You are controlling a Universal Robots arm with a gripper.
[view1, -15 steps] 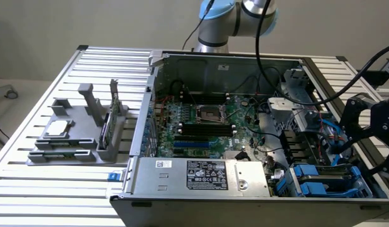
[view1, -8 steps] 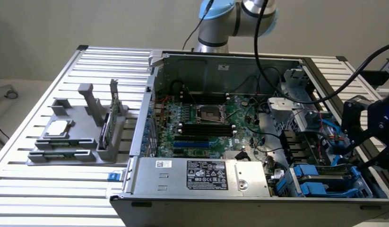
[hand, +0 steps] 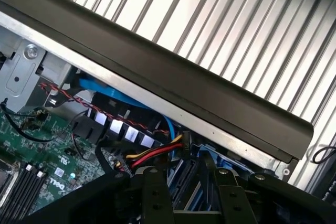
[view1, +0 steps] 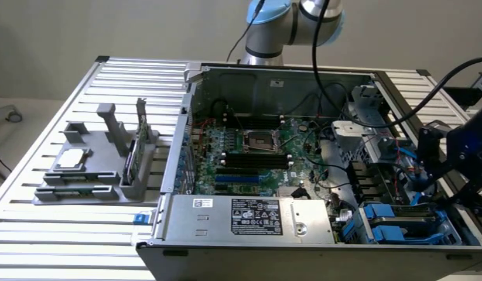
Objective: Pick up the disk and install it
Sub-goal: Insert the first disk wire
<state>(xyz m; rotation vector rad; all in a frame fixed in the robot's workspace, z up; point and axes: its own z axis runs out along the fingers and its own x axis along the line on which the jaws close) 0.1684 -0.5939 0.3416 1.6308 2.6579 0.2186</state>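
The gripper [hand: 188, 182] is down inside the open computer case [view1: 303, 253], in the drive bay corner on the exterior view's right. Its two black fingers [hand: 156, 195] stand partly spread. Between them lies the blue plastic carrier of the disk [hand: 193, 184], but I cannot tell whether the pads press on it. In the exterior view, more blue drive carriers [view1: 389, 225] sit low in that bay, just below the gripper.

Just beside the fingers runs a red, yellow and black power lead [hand: 152, 156], and a blue data cable [hand: 121, 98] runs under the case's black edge [hand: 184, 77]. The green Dell motherboard [hand: 47, 156] lies further in, and the silver power supply [view1: 249, 219] lies along the case's near wall. On the slatted table [view1: 77, 234], well apart, a grey holder [view1: 116, 175] carries a processor chip [view1: 72, 159] and a green card [view1: 131, 158] standing on edge.
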